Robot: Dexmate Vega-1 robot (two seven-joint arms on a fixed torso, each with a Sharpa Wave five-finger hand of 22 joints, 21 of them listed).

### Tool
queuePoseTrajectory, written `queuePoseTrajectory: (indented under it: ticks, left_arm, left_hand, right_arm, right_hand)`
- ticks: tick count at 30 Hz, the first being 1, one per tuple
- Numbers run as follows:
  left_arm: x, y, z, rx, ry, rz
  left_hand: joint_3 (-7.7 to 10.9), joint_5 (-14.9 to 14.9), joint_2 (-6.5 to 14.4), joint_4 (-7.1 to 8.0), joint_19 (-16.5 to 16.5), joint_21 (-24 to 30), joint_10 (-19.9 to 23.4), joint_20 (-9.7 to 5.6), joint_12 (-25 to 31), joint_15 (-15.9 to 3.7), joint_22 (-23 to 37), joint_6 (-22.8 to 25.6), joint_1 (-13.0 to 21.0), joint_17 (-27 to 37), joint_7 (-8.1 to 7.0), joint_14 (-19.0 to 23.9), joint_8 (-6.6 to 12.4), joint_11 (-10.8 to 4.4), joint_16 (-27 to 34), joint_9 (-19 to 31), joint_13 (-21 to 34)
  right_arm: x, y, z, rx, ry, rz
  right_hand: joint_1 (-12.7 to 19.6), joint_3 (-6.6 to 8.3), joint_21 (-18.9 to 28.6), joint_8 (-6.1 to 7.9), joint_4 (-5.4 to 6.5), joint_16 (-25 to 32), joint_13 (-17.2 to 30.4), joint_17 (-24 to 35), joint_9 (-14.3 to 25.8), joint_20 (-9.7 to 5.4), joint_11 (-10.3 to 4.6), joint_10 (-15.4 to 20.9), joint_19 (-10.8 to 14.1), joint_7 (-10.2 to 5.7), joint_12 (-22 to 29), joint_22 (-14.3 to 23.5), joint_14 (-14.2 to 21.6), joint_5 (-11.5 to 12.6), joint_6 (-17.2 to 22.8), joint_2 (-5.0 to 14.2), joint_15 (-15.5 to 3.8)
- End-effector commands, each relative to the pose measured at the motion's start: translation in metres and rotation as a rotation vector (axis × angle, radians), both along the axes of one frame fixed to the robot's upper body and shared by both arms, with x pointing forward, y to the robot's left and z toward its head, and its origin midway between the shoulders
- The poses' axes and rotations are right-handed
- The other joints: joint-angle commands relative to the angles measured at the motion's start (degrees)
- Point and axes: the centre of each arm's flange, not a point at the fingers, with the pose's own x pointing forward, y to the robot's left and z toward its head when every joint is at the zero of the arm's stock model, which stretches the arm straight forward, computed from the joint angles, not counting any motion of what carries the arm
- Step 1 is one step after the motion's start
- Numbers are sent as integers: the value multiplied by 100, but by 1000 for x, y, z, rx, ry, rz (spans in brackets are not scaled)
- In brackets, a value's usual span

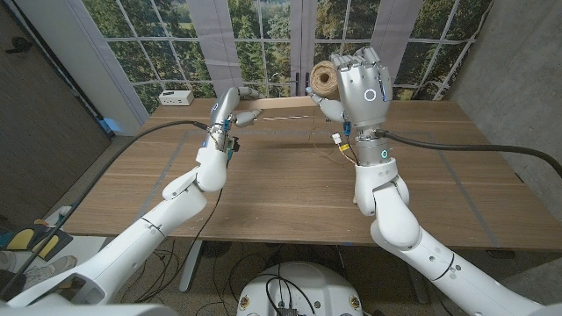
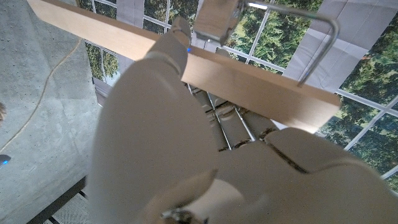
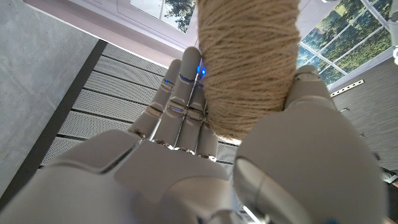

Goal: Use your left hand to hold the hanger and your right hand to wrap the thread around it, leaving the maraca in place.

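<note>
The hanger, a pale wooden bar with a wire hook, is held in the air above the far part of the wooden table, level and running across it. From the hanger, the window wall lies beyond and the table's bare middle lies on the robot's side.

The left arm reaches up from the near left corner, bent at the elbow, its forearm rising toward the hanger's left end. The left hand grips the bar there; in the left wrist view its fingers are closed over the hanger, with the wire hook standing off the bar just past the hand.

The right arm stands steeply from the near right, forearm upright, at the hanger's right end. The right hand is raised with its back to the head camera, and its fingers are clamped on a spool of tan thread at the hanger's right end. The right wrist view shows the spool pinched between the fingers on one side and the thumb on the other.

A small white box sits on the table's far left edge, well left of the hanger.
</note>
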Motion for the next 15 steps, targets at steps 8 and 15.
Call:
queuePoseTrajectory:
  ticks: [8, 15]
  left_arm:
    - [11, -17, 28, -42, 47, -13]
    - [11, -23, 38, -56, 52, -35]
  left_hand:
    - [138, -7, 880, 85, -30, 54, 72, -738, -34, -300, 7, 308, 747, 17, 255, 181, 40, 30, -11, 106, 38]
    - [144, -11, 877, 77, -22, 64, 93, -747, -44, -302, 7, 324, 755, 14, 253, 206, 43, 39, -14, 110, 38]
  right_arm:
    - [-3, -9, -50, 9, 103, -73]
    - [9, -10, -63, 24, 170, -59]
  right_hand:
    - [1986, -54, 78, 0, -7, -69, 750, 31, -20, -686, -490, 456, -13, -606, 3, -40, 349, 25, 684, 1930, -715]
    - [1994, -75, 108, -1, -8, -102, 762, 47, -29, -697, -486, 373, -31, -603, -48, -69, 357, 23, 698, 1922, -714]
